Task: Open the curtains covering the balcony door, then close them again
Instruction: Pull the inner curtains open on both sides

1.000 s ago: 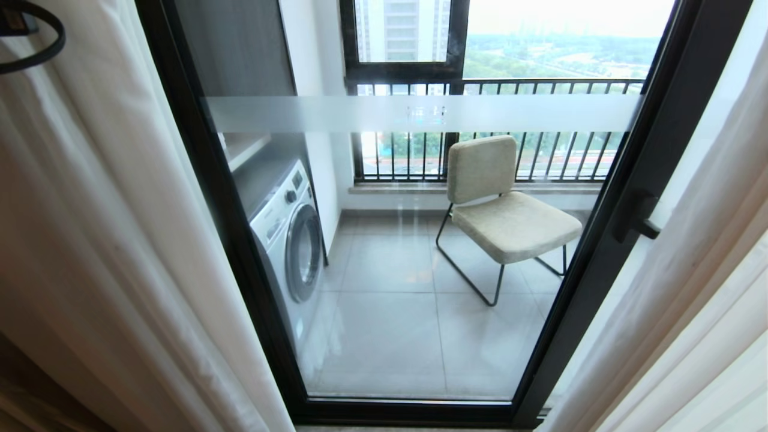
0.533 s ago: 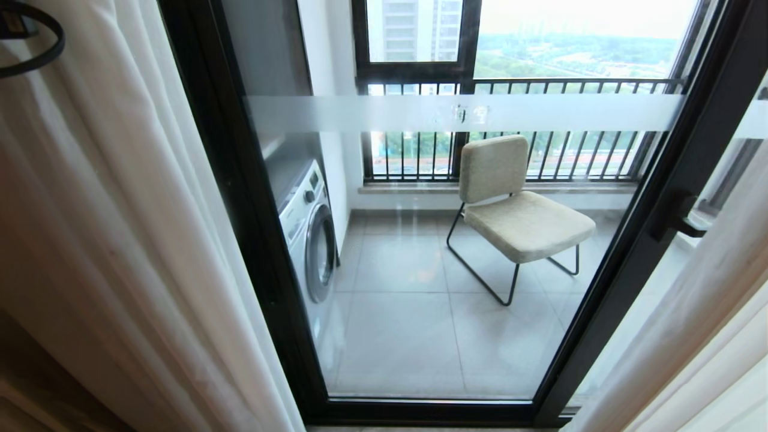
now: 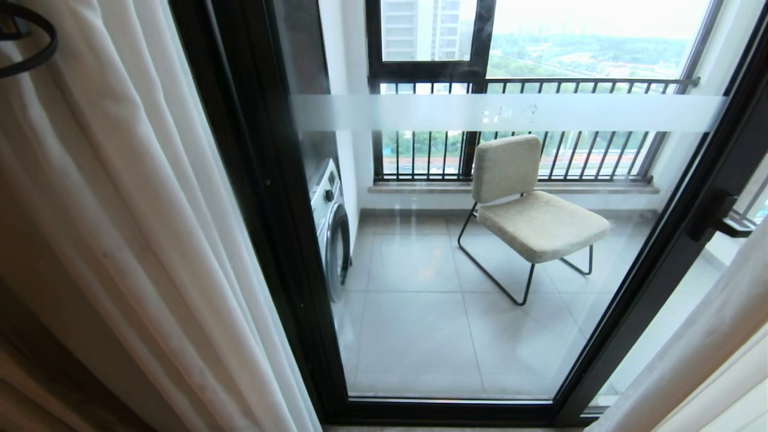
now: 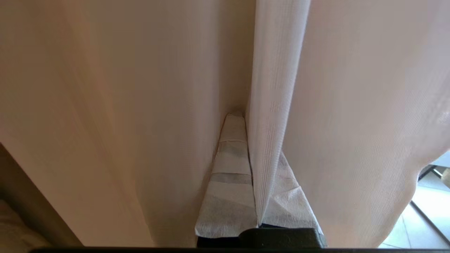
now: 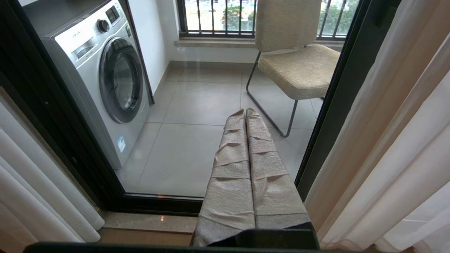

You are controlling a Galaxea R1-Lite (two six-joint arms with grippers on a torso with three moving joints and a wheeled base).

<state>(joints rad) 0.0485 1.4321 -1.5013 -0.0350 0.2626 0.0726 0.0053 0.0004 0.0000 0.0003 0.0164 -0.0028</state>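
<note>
In the head view, the balcony door [image 3: 480,252] fills the middle of the frame, its glass uncovered. The curtains [image 3: 138,240] are seen gathered at the left edge, and a further panel is bunched in the lower right corner. Through the glass a chair [image 3: 534,210] and a washing machine [image 3: 333,228] are visible on the balcony. Only a bit of the left arm is shown in this view, at the upper left edge.

In the left wrist view, the left tool [image 4: 242,168] is seen at bottom centre, closed on a fold of the thin sheer curtain [image 4: 274,105], which runs up between the wrapped fingers; the thicker cream drape fills the left of the frame.

In the right wrist view, the right tool [image 5: 248,168] is seen at lower centre, its fingers pressed together with nothing between them, pointing at the door glass. Curtain folds hang along the right edge and in the lower left corner.

The opening is judged largely done, since the pane is exposed. The closing is judged still to be carried out, with the sheer already gripped for pulling.
</note>
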